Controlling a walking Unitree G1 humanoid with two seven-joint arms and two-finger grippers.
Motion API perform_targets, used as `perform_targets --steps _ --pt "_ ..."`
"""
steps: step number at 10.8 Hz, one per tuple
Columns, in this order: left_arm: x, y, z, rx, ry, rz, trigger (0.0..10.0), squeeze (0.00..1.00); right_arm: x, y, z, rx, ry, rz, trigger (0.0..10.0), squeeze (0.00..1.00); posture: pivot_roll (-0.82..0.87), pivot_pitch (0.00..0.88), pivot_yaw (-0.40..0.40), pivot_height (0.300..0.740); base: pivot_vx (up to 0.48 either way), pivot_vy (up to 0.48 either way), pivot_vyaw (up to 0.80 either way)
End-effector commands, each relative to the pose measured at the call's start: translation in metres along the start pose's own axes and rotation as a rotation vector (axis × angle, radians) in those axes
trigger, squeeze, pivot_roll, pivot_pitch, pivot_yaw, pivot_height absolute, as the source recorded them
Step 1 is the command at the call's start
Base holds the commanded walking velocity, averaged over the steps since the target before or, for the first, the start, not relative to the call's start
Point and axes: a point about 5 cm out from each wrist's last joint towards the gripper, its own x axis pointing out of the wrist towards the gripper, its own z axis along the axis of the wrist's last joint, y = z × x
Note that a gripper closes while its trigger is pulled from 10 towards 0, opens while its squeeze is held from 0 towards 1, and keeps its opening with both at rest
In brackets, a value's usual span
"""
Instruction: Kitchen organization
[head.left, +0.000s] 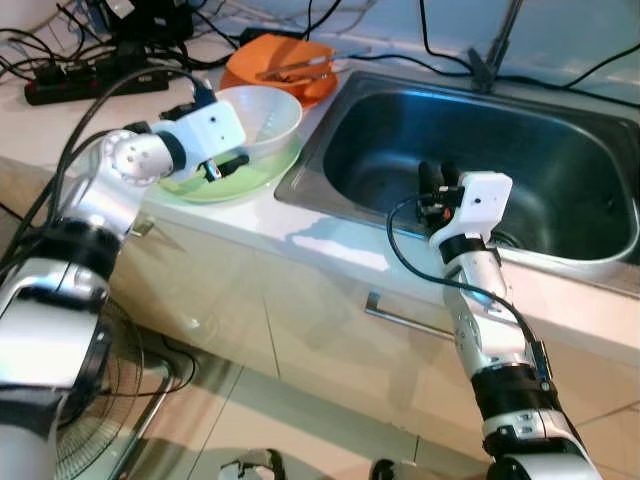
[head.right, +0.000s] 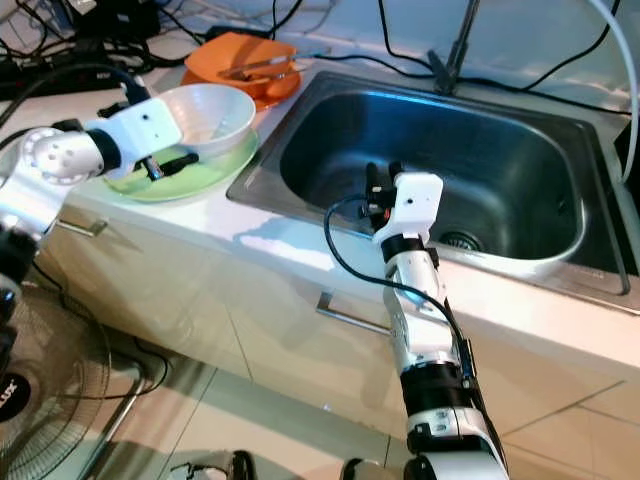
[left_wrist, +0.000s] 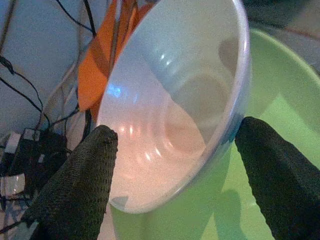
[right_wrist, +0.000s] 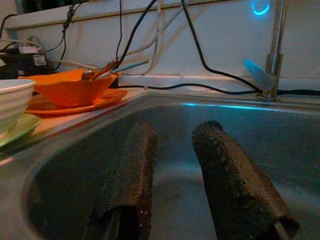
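The left gripper (left_wrist: 175, 175) straddles the white bowl (head.left: 262, 118), hiding its near rim.

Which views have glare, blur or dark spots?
Left wrist view: white bowl shows small glare specks, and the near black fingers look soft. Right wrist view: dim sink interior, blue glint on the wall by the faucet, fingers slightly blurred. Eye views: unevenly lit, sheen on the sink wall.
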Motion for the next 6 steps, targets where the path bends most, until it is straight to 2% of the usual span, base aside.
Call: perform_targets --steps 1,2,3,6 --pt "0.003 0.001 0.002 0.018 0.007 0.005 10.0 0.00 0.004 -0.001 0.004 0.006 -0.008 -0.009 10.0 0.00 0.08 0.064 0.021 0.740 0.000 0.000 0.00" --pt "0.005 -0.001 0.001 0.016 0.020 0.002 8.6 0.00 0.004 -0.001 0.004 0.005 -0.008 -0.012 10.0 0.00 0.07 0.066 0.023 0.740 0.000 0.000 0.00" --pt "0.008 -0.006 0.000 0.008 0.024 -0.012 0.0 0.00 0.003 -0.002 0.003 0.004 -0.007 -0.015 10.0 0.00 0.07 0.068 0.024 0.740 0.000 0.000 0.00" --pt "0.011 -0.011 -0.001 -0.003 0.013 -0.029 0.0 0.00 0.004 -0.003 0.003 0.002 -0.003 -0.018 10.0 0.00 0.07 0.074 0.020 0.740 0.000 0.000 0.00"
